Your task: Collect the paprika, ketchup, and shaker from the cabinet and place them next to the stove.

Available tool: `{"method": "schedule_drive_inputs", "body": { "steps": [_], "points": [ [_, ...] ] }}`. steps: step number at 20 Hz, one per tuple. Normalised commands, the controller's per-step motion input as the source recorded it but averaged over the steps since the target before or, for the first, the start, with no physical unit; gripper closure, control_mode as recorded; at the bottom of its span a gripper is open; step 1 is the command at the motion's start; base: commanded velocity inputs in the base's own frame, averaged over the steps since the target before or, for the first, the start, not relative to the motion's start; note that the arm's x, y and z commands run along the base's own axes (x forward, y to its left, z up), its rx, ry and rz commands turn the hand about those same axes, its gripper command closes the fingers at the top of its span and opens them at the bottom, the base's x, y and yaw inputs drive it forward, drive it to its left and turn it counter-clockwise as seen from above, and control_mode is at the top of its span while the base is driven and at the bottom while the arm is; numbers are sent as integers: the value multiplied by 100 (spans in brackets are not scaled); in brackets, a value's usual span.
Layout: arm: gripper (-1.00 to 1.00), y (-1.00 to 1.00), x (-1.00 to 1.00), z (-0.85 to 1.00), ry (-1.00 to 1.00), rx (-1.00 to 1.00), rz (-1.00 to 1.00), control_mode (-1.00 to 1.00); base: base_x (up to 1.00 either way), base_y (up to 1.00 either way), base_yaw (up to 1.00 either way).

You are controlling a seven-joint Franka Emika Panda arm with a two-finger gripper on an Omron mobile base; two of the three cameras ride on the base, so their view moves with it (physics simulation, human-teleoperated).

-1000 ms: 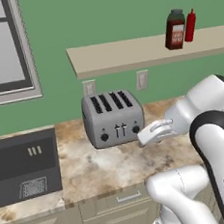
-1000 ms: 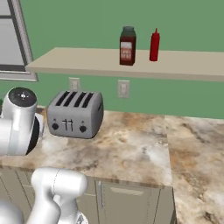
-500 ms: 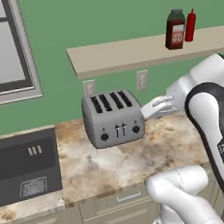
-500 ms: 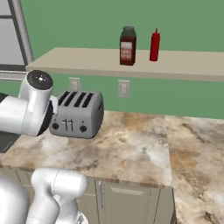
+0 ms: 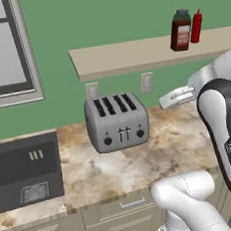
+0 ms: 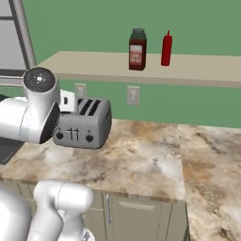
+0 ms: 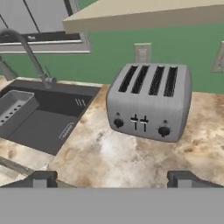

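Green-wall cabinet (image 5: 132, 56) holds paprika (image 5: 180, 30) beside ketchup (image 5: 196, 26); lift your pincer (image 7: 111, 179), fingers apart, clear above the toaster (image 5: 117, 121), approach paprika squarely.

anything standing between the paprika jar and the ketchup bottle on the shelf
Nothing. In the right base view the paprika and ketchup stand apart with bare cabinet board between them.

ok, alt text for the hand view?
A silver four-slot toaster sits on a marbled counter against a green wall. A dark sink with a curved faucet lies to its left. The open tool shows its tips at the bottom.
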Motion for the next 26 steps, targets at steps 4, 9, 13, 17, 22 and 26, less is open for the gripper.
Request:
{"method": "schedule_drive_inputs", "body": {
  "steps": [4,9,13,17,22,26],
  "points": [
    [-100,-74,0,8,-11,-29,-33,-100,0,0,0],
    [-100,-75,6,27,-4,-28,-31,-100,0,0,0],
    [-100,-76,14,70,-4,-5,-25,-100,0,0,0],
    [-100,-67,13,66,-13,0,-23,-100,0,0,0],
    [-100,-49,12,37,-25,0,-20,-100,0,0,0],
    [-100,-16,4,14,-35,2,-11,-100,0,0,0]
  ]
}}
